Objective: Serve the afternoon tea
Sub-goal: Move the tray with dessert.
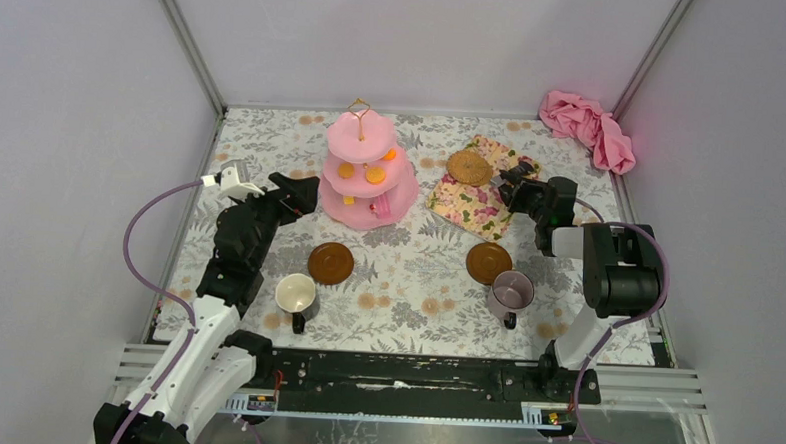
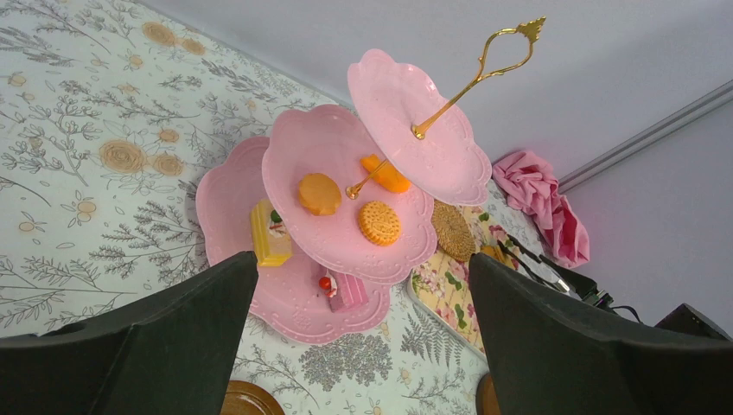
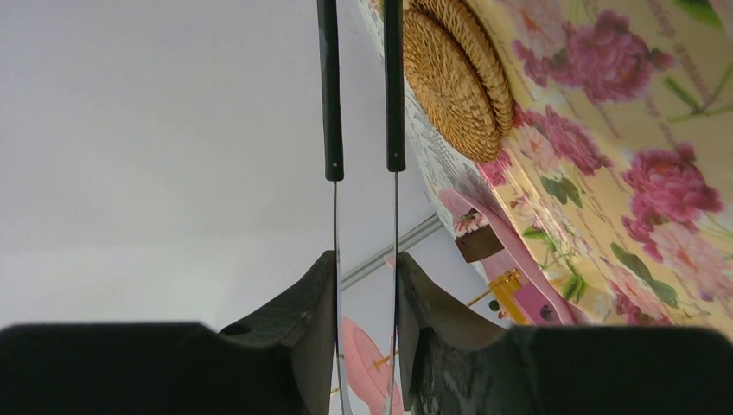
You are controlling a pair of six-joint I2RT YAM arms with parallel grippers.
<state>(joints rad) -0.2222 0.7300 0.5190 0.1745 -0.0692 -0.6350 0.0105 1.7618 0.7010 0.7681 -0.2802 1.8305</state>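
My right claw (image 3: 366, 259) is pinched on the slim black tongs (image 3: 329, 104), their long arms running straight ahead beside the woven disc (image 3: 449, 78), pink cake stand (image 1: 369, 171) off to my left.

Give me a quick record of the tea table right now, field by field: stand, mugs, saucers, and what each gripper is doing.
cake stand: upright, back centre
biscuits: on the middle tier
white mug: near left, on the table
purple mug: near right, on the table
left saucer: no mug on it
right saucer: no mug on it, purple mug right beside it
left gripper: open, facing the cake stand
right gripper: shut on tongs, by the floral tray
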